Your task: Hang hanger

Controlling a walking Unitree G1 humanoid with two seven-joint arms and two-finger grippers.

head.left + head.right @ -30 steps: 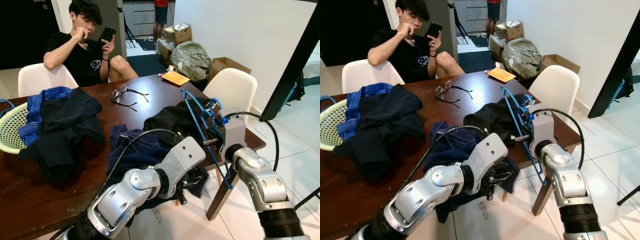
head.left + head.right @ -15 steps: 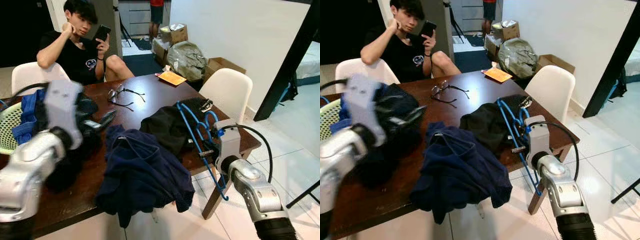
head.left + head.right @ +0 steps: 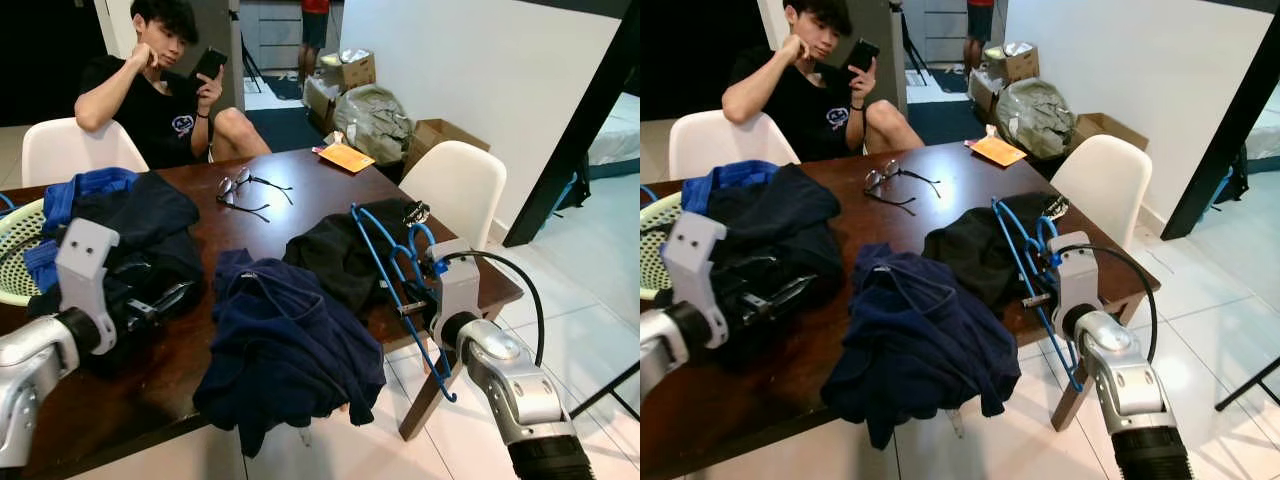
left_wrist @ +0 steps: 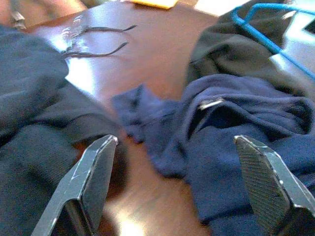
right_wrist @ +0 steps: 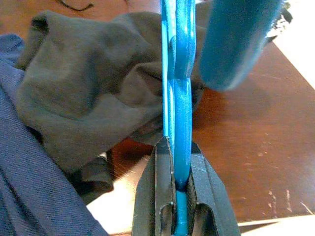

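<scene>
Table: a big brown wooden table with clothes piled on it.
Person: one person sits at the far side of the table, holding up a phone.
Chairs: two white ones, one behind the clothes on the left and one at the table's right end.
Clothes: three heaps. A dark blue one hangs over the near edge, a black one lies beside the hanger, and a black and blue pile sits on the left.
Basket: one pale green basket at the left edge of the table.
Right arm: it reaches up from the lower right, bent, with the wrist by the table's right corner.
Right gripper: its two fingers are squeezed tight on the blue bar.
Hanger: one blue hanger, held up over the table's right edge. Its long side slants from the top near the black clothes down toward the floor.
Left arm: it comes in low from the left, pointing across the table.
Left gripper: its fingers are spread wide apart, holding nothing, above the black and blue pile.
Glasses: one pair lies on the bare wood in the middle.
</scene>
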